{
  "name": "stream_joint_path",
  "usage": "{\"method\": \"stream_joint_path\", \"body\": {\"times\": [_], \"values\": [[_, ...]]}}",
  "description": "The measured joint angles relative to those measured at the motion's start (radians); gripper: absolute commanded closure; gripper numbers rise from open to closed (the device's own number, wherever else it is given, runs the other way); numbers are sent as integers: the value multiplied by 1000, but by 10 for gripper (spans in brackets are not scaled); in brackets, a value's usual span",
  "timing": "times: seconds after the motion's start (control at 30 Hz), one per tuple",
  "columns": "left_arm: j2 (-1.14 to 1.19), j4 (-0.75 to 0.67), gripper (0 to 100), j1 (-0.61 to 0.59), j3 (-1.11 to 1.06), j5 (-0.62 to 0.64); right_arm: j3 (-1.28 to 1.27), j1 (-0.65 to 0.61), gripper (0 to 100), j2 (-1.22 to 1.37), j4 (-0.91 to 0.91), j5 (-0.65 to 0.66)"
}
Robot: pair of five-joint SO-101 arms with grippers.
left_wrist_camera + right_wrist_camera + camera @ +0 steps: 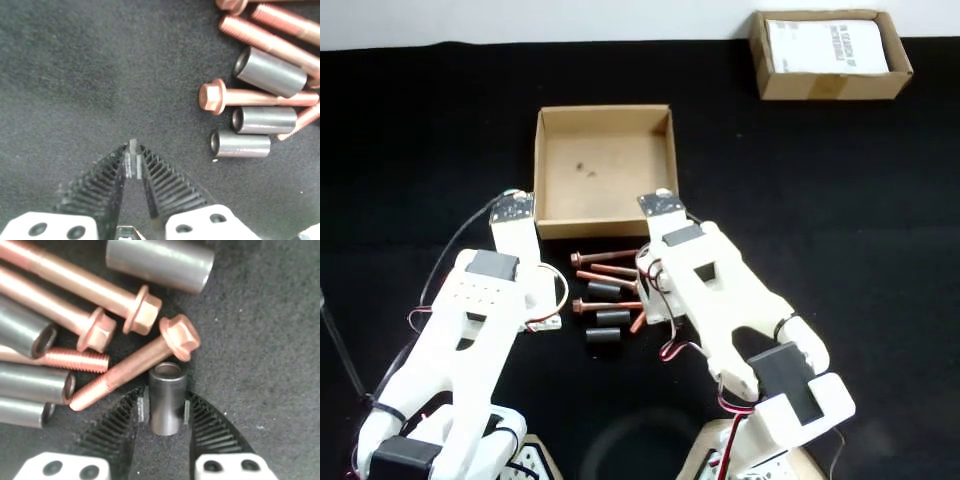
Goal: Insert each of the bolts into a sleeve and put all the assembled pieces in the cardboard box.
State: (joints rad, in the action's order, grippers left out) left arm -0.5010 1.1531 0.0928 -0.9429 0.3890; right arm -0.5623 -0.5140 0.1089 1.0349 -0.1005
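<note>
Right gripper [167,407] straddles a sleeve [167,395] at worktop [840,200] centre by the box [604,228], left gripper [132,162] closed on nothing; bolt [145,360] head crowds the sleeve mouth, so lifting could snag and twist it loose.

Print on the paper sheet [827,45] in the far box [820,86] is illegible.

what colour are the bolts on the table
Copper-coloured with a metallic sheen; the right wrist view shows the bolts best.
</note>
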Motion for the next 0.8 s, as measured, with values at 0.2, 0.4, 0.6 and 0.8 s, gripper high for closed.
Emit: {"method": "stream_joint_path", "body": {"times": [0.2, 0.4, 0.6, 0.8], "values": [[0, 0, 990, 0, 0, -52, 2, 0, 851, 0, -3, 41], [0, 0, 990, 0, 0, -55, 35, -2, 761, 0, -6, 55], [0, 0, 990, 0, 0, -55, 46, 2, 807, 2, -15, 57], [0, 0, 990, 0, 0, -55, 48, 15, 982, 2, -34, 55]]}}
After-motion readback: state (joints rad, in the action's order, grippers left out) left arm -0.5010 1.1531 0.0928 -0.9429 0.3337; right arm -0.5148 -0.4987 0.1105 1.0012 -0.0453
